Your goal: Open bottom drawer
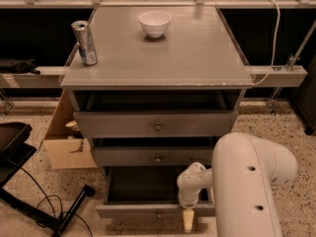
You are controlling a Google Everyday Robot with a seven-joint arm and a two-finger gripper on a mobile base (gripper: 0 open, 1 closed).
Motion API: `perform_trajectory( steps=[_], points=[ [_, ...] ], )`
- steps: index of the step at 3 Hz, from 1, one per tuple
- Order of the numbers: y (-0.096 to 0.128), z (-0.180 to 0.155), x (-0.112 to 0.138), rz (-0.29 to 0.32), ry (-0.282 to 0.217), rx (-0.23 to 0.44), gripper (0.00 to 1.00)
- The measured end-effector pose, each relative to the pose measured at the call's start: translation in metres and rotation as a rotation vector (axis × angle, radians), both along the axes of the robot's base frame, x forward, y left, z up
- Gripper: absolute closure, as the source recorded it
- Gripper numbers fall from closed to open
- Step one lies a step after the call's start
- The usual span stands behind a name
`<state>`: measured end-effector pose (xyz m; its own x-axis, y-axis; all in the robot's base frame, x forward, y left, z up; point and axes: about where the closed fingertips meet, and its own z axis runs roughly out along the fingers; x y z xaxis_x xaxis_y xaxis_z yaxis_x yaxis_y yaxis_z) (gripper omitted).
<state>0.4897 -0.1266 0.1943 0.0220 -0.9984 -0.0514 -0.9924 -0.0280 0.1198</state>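
Note:
The grey cabinet (pixel 157 78) has three drawers. The bottom drawer (pixel 133 211) is pulled out toward me; its dark inside (pixel 140 184) shows, and its shallow grey front carries a small knob (pixel 159 215). My gripper (pixel 187 222) hangs from the white arm (pixel 247 181) at the right part of that front, its cream tip reaching just below the front's edge. The middle drawer (pixel 148 157) and the top drawer (pixel 155 125) stand a little out from the frame.
A soda can (pixel 85 42) and a white bowl (pixel 154 23) stand on the cabinet top. A cardboard box (pixel 61 142) sits on the floor to the left. A black stand and cables (pixel 44 211) lie at the lower left. A rail (pixel 276 75) runs behind.

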Motion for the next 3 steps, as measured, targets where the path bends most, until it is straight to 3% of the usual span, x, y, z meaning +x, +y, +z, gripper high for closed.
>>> perform_trajectory(
  steps=[1, 2, 3],
  points=[
    [0.004, -0.019, -0.025, -0.021, 0.078, 0.045, 0.19],
    [0.008, -0.034, -0.062, -0.053, 0.192, 0.103, 0.42],
    [0.008, -0.032, -0.054, -0.053, 0.192, 0.103, 0.65]
  ],
)
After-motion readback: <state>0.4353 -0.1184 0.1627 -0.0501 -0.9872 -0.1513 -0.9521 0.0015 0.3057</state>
